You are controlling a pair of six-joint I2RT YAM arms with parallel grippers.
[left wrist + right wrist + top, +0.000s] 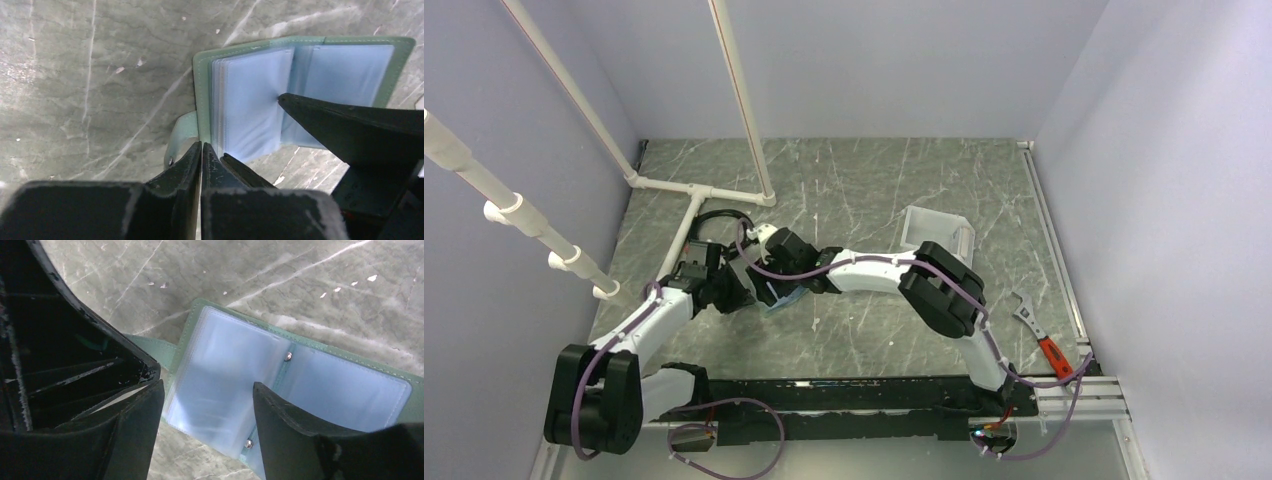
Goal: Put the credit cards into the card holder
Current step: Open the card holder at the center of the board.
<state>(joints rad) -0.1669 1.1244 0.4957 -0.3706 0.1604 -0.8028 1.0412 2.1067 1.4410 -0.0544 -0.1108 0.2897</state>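
blocked: left claw [201, 150], right claw [206, 385] over card holder [225, 365] | bin [937, 232] behind — far table [874, 180] open

The grey-green marbled table [864, 190] carries a card holder [225, 370] lying open left of its middle, a white plastic bin [936, 232] toward the far right, an orange-handled wrench [1039, 335] by the right edge, and a white pipe frame [694, 190] at the far left corner.
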